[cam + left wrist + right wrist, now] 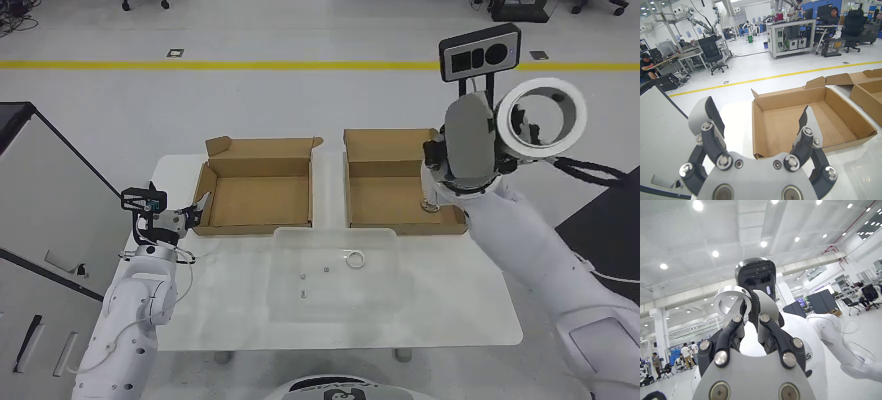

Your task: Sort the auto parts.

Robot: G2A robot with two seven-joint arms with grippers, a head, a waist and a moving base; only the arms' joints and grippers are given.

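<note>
My right gripper is shut on the rim of a silver metal ring and holds it high above the table, turned up toward the robot's head. From above, the ring hangs over the far right corner, beside the right gripper. My left gripper is open and holds nothing; it sits low at the table's left edge, facing the left cardboard box. In the clear tray lie a small white ring and a few tiny parts.
Two open cardboard boxes stand side by side at the back: the left box has a bare floor, and the right box holds a small metal piece. A grey slanted panel stands left of the table.
</note>
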